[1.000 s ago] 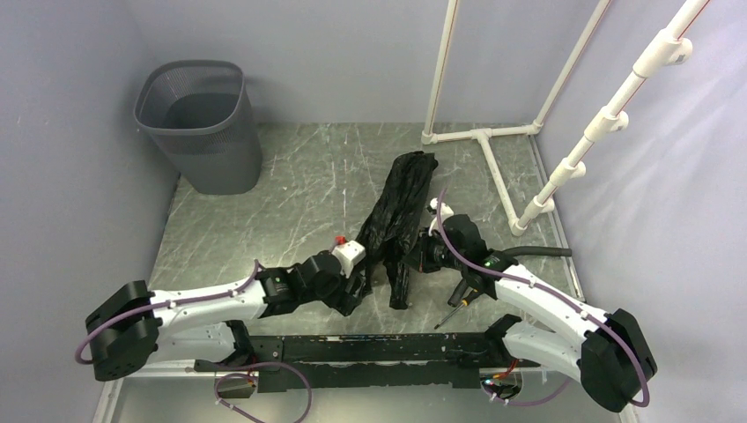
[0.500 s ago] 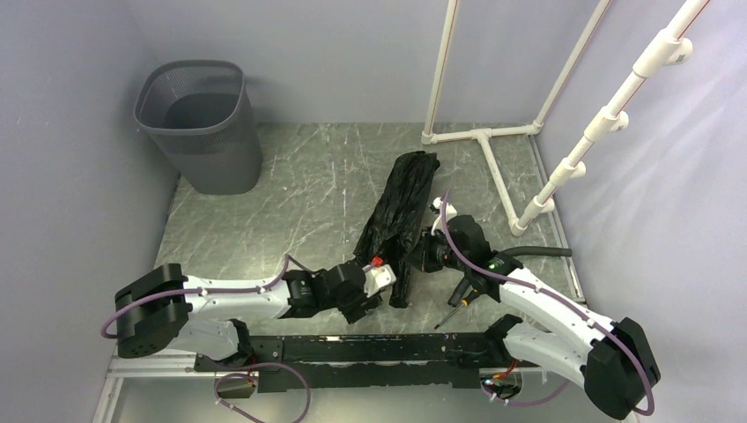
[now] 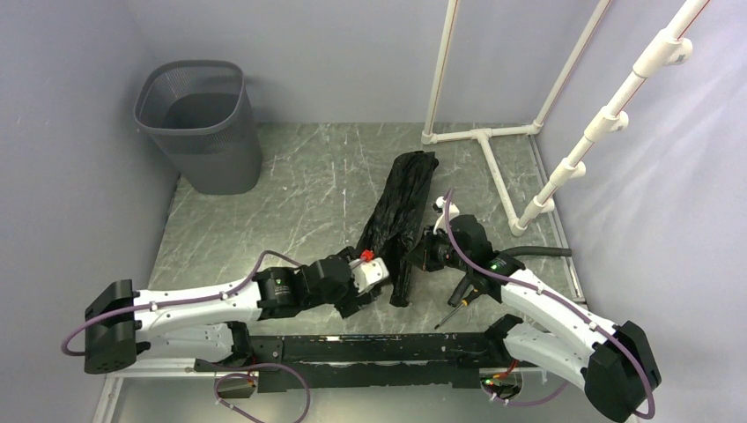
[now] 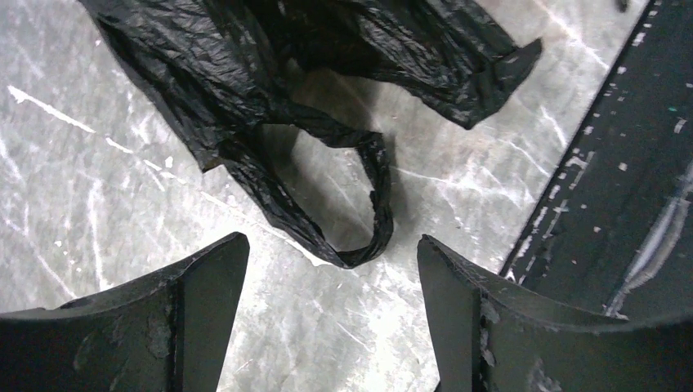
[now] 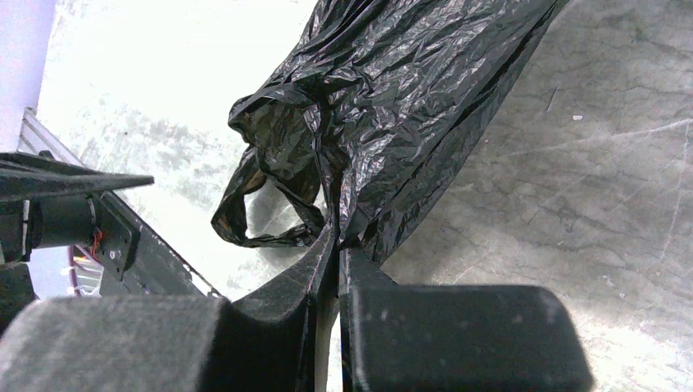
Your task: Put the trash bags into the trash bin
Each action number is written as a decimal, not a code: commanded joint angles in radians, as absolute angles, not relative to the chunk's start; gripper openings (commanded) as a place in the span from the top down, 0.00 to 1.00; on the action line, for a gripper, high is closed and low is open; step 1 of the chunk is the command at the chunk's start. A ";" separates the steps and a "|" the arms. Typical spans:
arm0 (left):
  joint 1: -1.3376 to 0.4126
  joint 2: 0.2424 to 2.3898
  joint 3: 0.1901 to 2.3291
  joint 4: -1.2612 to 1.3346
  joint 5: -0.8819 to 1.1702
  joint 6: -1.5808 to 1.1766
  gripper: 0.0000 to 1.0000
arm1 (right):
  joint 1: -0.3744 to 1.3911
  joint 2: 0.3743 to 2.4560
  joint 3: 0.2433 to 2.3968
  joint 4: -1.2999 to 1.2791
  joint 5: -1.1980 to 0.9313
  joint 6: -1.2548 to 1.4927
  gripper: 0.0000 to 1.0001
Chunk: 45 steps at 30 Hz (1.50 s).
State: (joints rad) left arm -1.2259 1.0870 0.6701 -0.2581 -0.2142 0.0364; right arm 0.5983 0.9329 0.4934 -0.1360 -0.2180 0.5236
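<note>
The left gripper (image 4: 331,249) stands wide open, low over the table (image 3: 299,194), and holds nothing. Its fingers (image 4: 204,294) point at the bag's loop handle (image 4: 364,196), which lies flat on the table just ahead of the tips. Neither finger touches it.

The right gripper (image 5: 337,241) is closed to a thin slit and pinches a fold of the bag (image 3: 401,211) at its right side, near the bag's near end.

The bag lies stretched out on the table, wrinkled and narrow. It runs from just beside the rail (image 3: 379,348) at the near edge toward the far right. Its near end sits between the two grippers.

The bin (image 3: 198,123) stands upright in the far left corner, close to the left wall and well apart from the bag. A broad stretch of table lies between them.

The rail runs along the whole near edge, just to the right of the left gripper in its wrist view. A white pipe frame (image 3: 480,134) rests on the table at the far right, near the bag's far end, and its angled bar reaches the right edge. A black hose (image 3: 537,252) lies at the right edge beside the right arm. Walls close the table on the left, far and right sides.
</note>
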 commanded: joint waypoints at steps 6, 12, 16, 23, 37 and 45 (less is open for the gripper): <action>-1.232 1.268 0.713 -0.192 -0.027 0.097 0.19 | 0.589 0.927 0.523 -0.113 -0.233 0.532 0.89; -1.230 1.386 0.755 -0.211 -0.062 0.128 0.19 | 0.584 0.911 0.522 -0.122 -0.233 0.535 0.89; -1.217 1.424 0.744 -0.191 -0.081 0.122 0.19 | 0.581 0.902 0.517 -0.121 -0.238 0.536 0.88; -1.158 1.489 0.747 -0.177 0.024 0.076 0.20 | 0.575 0.908 0.523 -0.125 -0.241 0.531 0.88; -1.097 1.512 0.765 -0.219 0.036 -0.087 0.72 | 0.559 0.908 0.549 -0.164 -0.222 0.485 0.88; -1.031 1.259 0.709 -0.112 0.021 -0.254 0.97 | 0.555 1.010 0.673 -0.245 -0.204 0.410 0.85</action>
State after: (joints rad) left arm -1.0676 1.4174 0.7326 -0.2047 0.0265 -0.1390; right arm 0.5594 0.9688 0.5846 -0.2256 -0.2176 0.4694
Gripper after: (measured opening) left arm 0.043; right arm 0.142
